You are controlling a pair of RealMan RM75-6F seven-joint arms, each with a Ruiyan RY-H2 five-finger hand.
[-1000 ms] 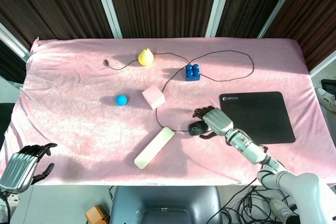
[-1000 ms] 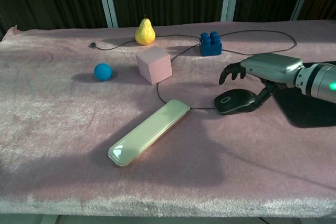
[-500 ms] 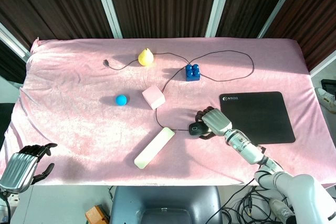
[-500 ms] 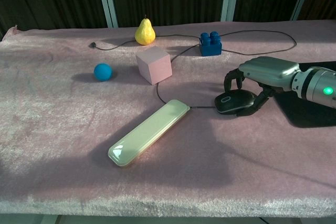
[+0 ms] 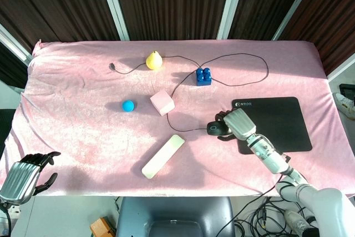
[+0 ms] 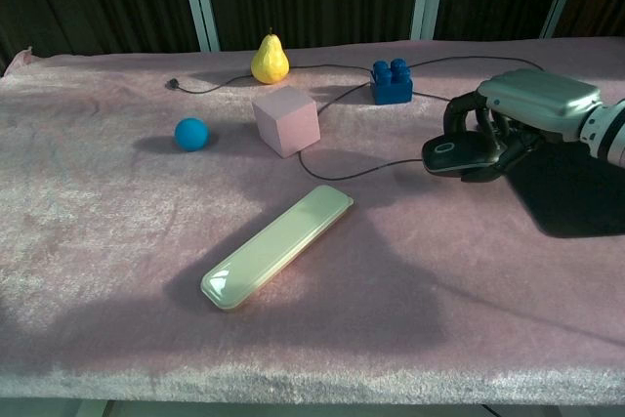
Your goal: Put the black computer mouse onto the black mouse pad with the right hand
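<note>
At right of centre in the head view: the task's action is found, where the pink cloth meets the mouse pad's left edge.

Right hand: the right hand is closed around the black computer mouse, fingers wrapped over its top and far side; in the chest view the right hand is seen to hold the mouse clear of the cloth, its shadow lying below it.

Mouse position: just beside the left edge of the black mouse pad, not yet over it, nose pointed to frame left.

Cable: the mouse cable is trailed from the mouse leftward, then looped up past the pink cube and the blue brick toward the yellow pear.

Left hand: the left hand is parked at the lower left corner of the head view, off the table, fingers curled with nothing held.

Step in hand: judged to be the carry, with pickup done and placement not yet made.

Next move: a short travel to frame right is called for, until the mouse is above the pad's surface, then a lowering and a release; slack in the cable should be watched so the cube is not dragged.

Other things: a blue ball and a long cream case are lying left of the mouse, well apart from it.
</note>
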